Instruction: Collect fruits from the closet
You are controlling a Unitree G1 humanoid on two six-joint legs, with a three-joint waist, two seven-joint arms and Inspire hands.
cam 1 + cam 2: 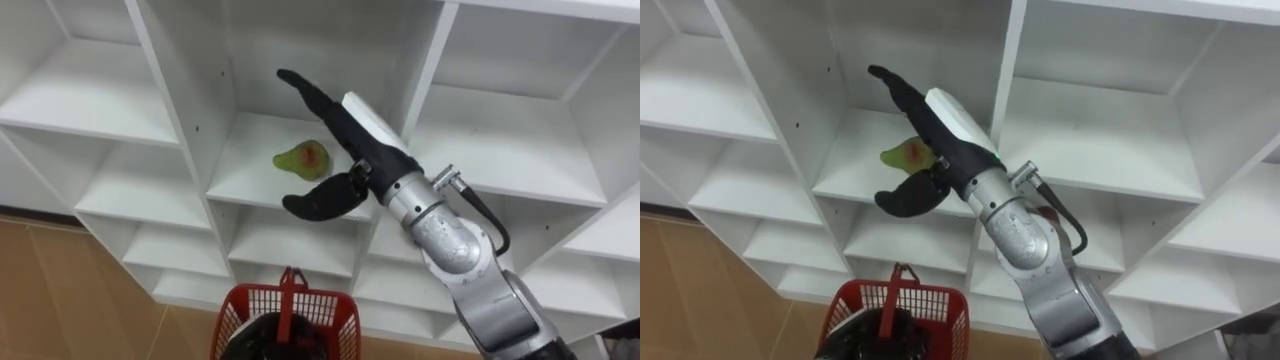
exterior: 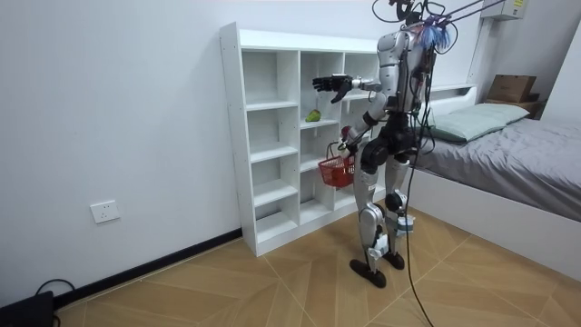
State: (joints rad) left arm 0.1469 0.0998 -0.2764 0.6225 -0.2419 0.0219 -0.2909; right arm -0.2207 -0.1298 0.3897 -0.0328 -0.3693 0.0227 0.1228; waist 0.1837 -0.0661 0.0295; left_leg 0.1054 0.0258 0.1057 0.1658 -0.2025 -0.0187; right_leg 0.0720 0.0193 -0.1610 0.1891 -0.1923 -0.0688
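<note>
Blushing red: green pear on shelf

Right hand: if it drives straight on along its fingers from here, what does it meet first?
Probably the white closet's back wall, in the compartment holding the green-and-red fruit. The open right hand points above the fruit, which sits lower, level with the thumb. Depth is unclear, so treat this as a guess.

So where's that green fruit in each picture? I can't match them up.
Left eye view: green fruit on the centre shelf, just left of the robot hand.
Right eye view: green fruit left of centre, partly behind that robot hand.
Room view: green fruit in the closet's second column, under the raised robot hand.
Shared landmark: the red basket below the fruit.
</note>
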